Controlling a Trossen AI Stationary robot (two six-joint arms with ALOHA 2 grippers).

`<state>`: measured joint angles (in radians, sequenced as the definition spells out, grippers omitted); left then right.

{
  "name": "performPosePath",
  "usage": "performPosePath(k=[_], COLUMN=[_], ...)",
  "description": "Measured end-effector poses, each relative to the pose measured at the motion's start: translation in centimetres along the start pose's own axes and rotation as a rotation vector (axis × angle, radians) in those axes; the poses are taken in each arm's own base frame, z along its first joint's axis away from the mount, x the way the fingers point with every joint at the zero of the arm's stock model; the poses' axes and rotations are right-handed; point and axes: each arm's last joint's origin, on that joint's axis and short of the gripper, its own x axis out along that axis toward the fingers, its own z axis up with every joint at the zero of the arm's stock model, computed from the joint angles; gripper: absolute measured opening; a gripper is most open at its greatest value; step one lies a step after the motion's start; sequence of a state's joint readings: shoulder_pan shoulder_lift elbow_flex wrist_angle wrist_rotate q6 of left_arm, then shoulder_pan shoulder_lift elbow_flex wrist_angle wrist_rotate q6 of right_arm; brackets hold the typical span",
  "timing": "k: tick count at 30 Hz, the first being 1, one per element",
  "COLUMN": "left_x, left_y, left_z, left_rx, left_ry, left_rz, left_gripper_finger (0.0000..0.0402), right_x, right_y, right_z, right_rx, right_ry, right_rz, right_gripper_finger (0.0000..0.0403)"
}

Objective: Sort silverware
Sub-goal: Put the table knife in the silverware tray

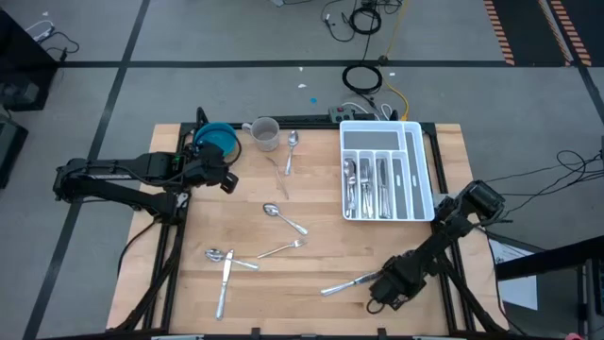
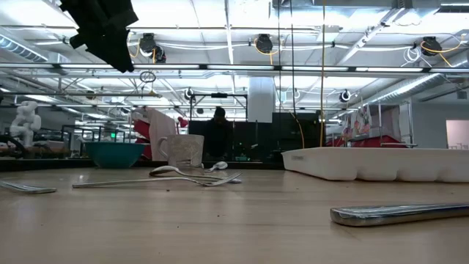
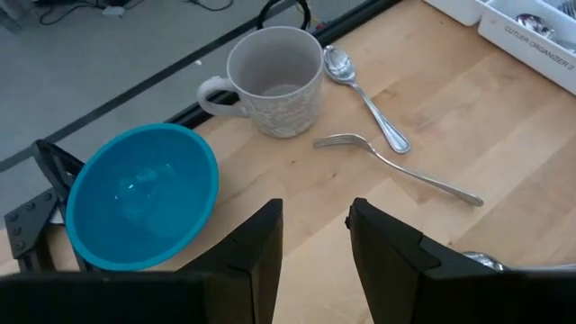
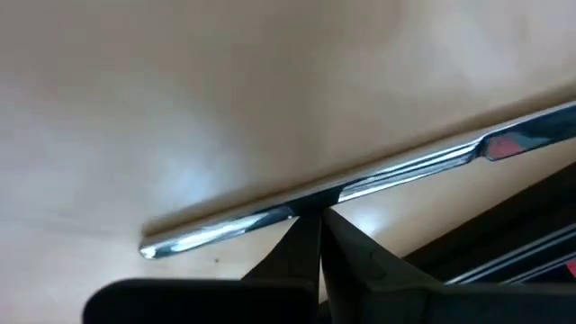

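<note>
A pale wooden worktop (image 1: 311,269) stands on a grey floor, with a lit workshop beyond it in the low view. The right hand (image 4: 310,236) is low at the near right of the worktop, its fingers clenched together against the middle of a knife (image 4: 360,184) that lies flat on the wood; whether they actually pinch it is unclear. The right arm stretches back from there toward the worktop's right edge.

A white tray (image 1: 415,170) sits at the far right with cutlery in three of its slots; the pieces there are too crowded to count. Its rim reads "CUTLERY ORGANIZER" in the left wrist view.

Loose on the wood, six more pieces show: one spoon (image 1: 292,149) and one fork (image 3: 396,166) by the cup (image 1: 265,133), a spoon (image 1: 283,218) and a fork (image 1: 281,249) in the middle, and a spoon (image 1: 231,258) and a second knife (image 1: 224,283) at the near left.

The left hand (image 3: 313,236) hovers released, fingers parted and holding nothing, beside the one blue bowl (image 3: 139,193) at the far left.
</note>
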<state>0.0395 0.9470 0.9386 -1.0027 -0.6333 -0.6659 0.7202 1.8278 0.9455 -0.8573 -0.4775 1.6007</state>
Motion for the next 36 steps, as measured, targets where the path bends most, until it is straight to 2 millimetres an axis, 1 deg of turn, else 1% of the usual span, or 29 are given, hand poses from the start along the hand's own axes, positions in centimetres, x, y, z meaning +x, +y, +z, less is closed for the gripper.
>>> performPosePath(k=[8,15,25,28,30,32,34,36], left_x=[0.0,0.0,0.0,0.0,0.0,0.0,0.0,0.0], left_y=[0.0,0.1,0.1,0.1,0.0,0.0,0.0,0.0], left_z=[0.0,0.0,0.1,0.1,0.2,0.3,0.3,0.3], left_rx=[0.001,0.001,-0.006,-0.009,-0.013,-0.020,-0.024,-0.025], left_ry=[-0.006,-0.019,-0.034,-0.039,-0.044,-0.051,-0.056,-0.057], left_rz=[0.007,0.024,0.041,0.041,0.038,0.034,0.032,0.033], left_gripper_finger=[0.0136,0.0136,0.0136,0.0136,0.0136,0.0136,0.0136,0.0136], right_x=[-1.2,-2.0,-4.0,-4.5,-5.2,-6.2,-7.7,-9.6], right_y=[-0.1,-0.2,-0.2,-0.1,0.1,0.5,1.0,1.1], right_z=[2.5,4.2,6.9,7.5,7.6,7.7,7.9,7.7], right_rx=[-0.041,-0.102,-0.238,-0.293,-0.341,-0.415,-0.477,-0.540], right_ry=[-0.032,-0.037,-0.120,-0.145,-0.195,-0.279,-0.397,-0.461], right_rz=[0.028,0.050,0.080,0.082,0.070,0.048,0.008,-0.029], right_gripper_finger=[0.0001,0.0001,0.0001,0.0000,0.0000,0.0000,0.0000,0.0001])
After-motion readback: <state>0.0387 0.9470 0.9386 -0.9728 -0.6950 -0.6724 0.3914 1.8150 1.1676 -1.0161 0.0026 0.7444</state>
